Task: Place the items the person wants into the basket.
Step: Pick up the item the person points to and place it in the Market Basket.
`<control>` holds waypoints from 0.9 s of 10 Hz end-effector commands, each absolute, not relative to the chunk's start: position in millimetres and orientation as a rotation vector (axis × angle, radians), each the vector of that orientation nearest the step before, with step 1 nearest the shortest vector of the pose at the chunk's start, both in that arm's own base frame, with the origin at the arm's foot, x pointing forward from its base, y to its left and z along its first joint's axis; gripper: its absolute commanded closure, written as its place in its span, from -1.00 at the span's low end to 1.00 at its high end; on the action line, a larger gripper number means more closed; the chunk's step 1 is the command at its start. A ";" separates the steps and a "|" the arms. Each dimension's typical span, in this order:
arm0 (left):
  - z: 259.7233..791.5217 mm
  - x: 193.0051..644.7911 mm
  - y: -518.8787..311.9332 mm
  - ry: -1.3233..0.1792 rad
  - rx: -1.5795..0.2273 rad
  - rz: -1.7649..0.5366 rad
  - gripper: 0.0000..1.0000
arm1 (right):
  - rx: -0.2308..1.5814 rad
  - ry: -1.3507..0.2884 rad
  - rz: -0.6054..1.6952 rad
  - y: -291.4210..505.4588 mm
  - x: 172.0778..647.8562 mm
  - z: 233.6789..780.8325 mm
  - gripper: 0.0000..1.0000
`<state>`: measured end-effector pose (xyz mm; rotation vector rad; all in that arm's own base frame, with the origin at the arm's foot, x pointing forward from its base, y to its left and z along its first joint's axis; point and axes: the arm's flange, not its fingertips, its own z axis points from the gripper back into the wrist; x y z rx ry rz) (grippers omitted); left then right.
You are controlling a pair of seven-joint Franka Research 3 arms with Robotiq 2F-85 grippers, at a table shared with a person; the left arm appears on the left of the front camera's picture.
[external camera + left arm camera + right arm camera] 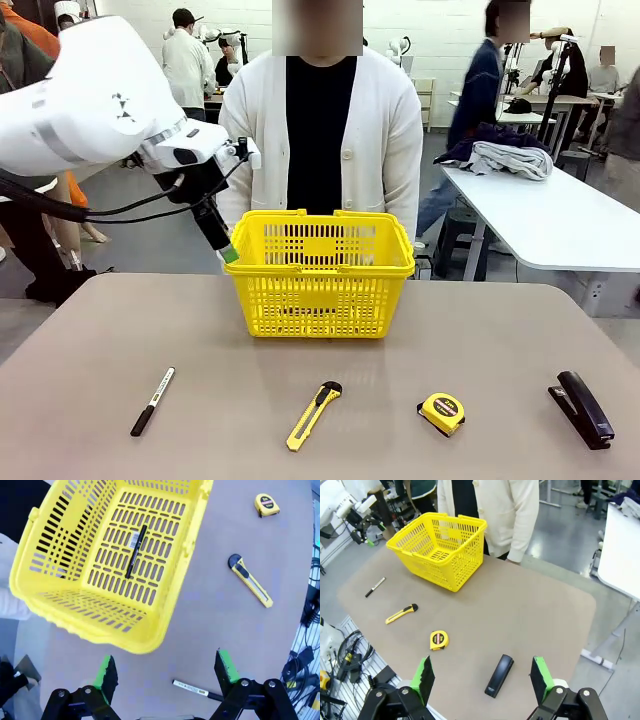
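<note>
1. White-and-black marker (152, 401): lying on the surface, front left; gripping across its barrel mid-length seems safest.
2. Left jaws: hanging wide open, empty, beside the bright yellow slotted plastic basket (320, 300), which is holding a slim black pen (136, 551).
3. Small yellow-and-black tape measure (441, 412): sitting right of centre.
4. Right jaws: standing fully open, empty.

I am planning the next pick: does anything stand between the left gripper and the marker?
Nothing visible does. The open left gripper hangs over bare table; the marker lies alone there, apart from the basket and the knife.
</note>
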<state>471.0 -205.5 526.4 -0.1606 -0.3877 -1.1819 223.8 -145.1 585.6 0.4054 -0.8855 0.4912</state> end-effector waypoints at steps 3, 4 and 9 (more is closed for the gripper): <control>526.6 477.4 -210.8 -0.384 -0.159 -1.182 -1.00 | 0.411 -0.891 0.492 -144.6 225.1 585.6 -1.00; 526.6 477.4 -210.8 -0.384 -0.159 -1.182 -1.00 | 0.411 -0.891 0.492 -144.6 225.1 585.6 -1.00; 526.6 477.4 -210.8 -0.384 -0.159 -1.182 -1.00 | 0.411 -0.891 0.492 -144.6 225.1 585.6 -1.00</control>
